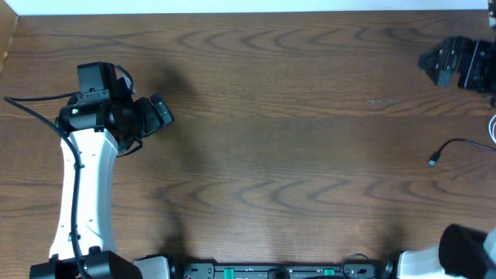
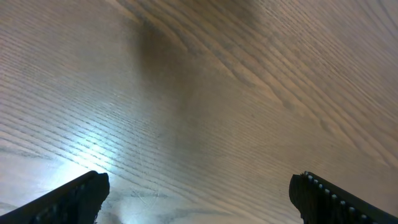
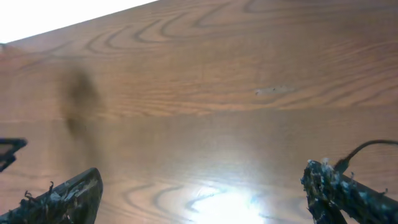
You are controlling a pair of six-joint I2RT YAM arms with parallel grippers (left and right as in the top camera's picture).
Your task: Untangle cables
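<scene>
Left wrist view first: the left gripper [image 2: 199, 184] stands released, its two fingers wide apart with only bare table [image 2: 205, 93] between them, grasping nothing. We find the same at the right gripper [image 3: 202, 177]: jaws spread, wood grain in the gap, nothing held. Outward from there, the black cable [image 3: 367, 147] shows in the right wrist view just beside one fingertip, outside the gap. From overhead, its plug [image 1: 432, 161] lies on the table's right side. The cable's long axis runs from that plug up and away to the right edge, where a sliver of white cable [image 1: 494, 128] also shows; the rest is out of frame. We judge the right gripper far nearer: the cables lie on the robot's side of it, while the left gripper sits well apart across the table.
</scene>
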